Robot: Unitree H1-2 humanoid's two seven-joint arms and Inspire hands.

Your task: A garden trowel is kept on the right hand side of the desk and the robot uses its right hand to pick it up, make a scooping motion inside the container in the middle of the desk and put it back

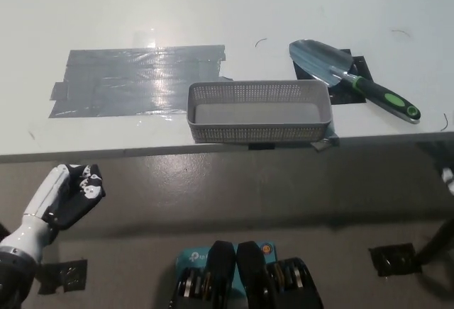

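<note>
While trowel (pixel 349 79) lies beside container (pixel 259 91) | grey tape (pixel 135 82) at its left | left hand (pixel 67 194) empty, closed, below desk (pixel 213 11)

One trowel (pixel 352 80), one container (pixel 259 91)

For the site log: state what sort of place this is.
Probably a robotics test bench, not a garden: a bare white desk patched with grey tape, a garden trowel lying on a black tape mark, and an empty grey mesh container at the desk's front edge.

Container (pixel 259 133) just beside trowel (pixel 351 79) blade; handle unobstructed.
</note>
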